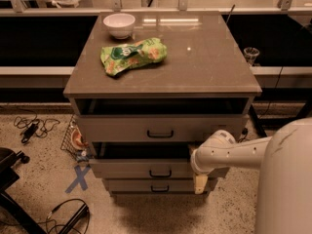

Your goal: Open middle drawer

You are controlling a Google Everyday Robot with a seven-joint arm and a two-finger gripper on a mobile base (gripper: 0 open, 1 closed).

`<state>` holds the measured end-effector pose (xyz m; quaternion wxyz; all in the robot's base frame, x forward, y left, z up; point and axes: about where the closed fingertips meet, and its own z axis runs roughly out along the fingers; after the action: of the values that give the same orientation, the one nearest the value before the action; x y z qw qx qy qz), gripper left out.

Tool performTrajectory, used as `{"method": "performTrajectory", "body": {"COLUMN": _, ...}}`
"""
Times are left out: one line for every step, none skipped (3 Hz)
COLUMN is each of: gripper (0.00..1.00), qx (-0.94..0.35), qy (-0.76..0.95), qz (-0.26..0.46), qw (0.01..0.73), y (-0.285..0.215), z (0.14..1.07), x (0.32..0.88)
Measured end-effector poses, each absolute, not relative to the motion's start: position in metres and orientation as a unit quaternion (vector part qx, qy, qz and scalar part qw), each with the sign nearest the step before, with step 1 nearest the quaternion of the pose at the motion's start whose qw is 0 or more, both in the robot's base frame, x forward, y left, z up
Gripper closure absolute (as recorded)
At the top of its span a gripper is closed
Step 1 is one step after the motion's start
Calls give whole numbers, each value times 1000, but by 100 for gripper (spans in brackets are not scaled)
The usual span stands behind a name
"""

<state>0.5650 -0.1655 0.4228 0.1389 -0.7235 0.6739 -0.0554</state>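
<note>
The hand [200, 183] hangs at the right end of the middle drawer [141, 169], low against the cabinet front. Only a pale yellowish part of it shows below the white wrist, pointing down. It is wide open; I cannot tell whether it is holding anything. The white arm [234, 152] reaches in from the right, out of the robot's rounded white body [287, 179].

The middle drawer is the second of three in the grey-taupe cabinet. Its low front with a small black bar handle [160, 173] stands forward of the cabinet, with a dark gap above it. Over it sits the taller top drawer [126, 129], also set forward, with an open dark slot under the tabletop [209, 62]. Beneath it is the narrow bottom drawer [131, 185].

On the tabletop lie a crumpled green snack bag [133, 56] near the left front and a white bowl [119, 24] behind it at the back left.

On the speckled floor to the left are a blue tape cross [78, 178], a wire basket [73, 140] beside the cabinet and loose black cables [31, 127].
</note>
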Motion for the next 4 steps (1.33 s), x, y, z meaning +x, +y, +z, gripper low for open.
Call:
{"method": "performTrajectory", "body": {"gripper": 25, "qx": -723, "qy": 674, "qz": -53, "qw": 138, "y": -165, "z": 421, "x": 563}}
{"method": "performTrajectory", "body": {"gripper": 48, "qx": -710, "qy": 696, "qz": -26, "qw": 100, "y": -178, "z": 398, "x": 520}}
{"method": "performTrajectory", "body": {"gripper": 70, "qx": -707, "qy": 702, "qz": -19, "qw": 86, "y": -183, "z": 393, "x": 506}}
{"method": "performTrajectory", "body": {"gripper": 99, "qx": -706, "qy": 702, "qz": -19, "qw": 86, "y": -183, "z": 396, "x": 506}}
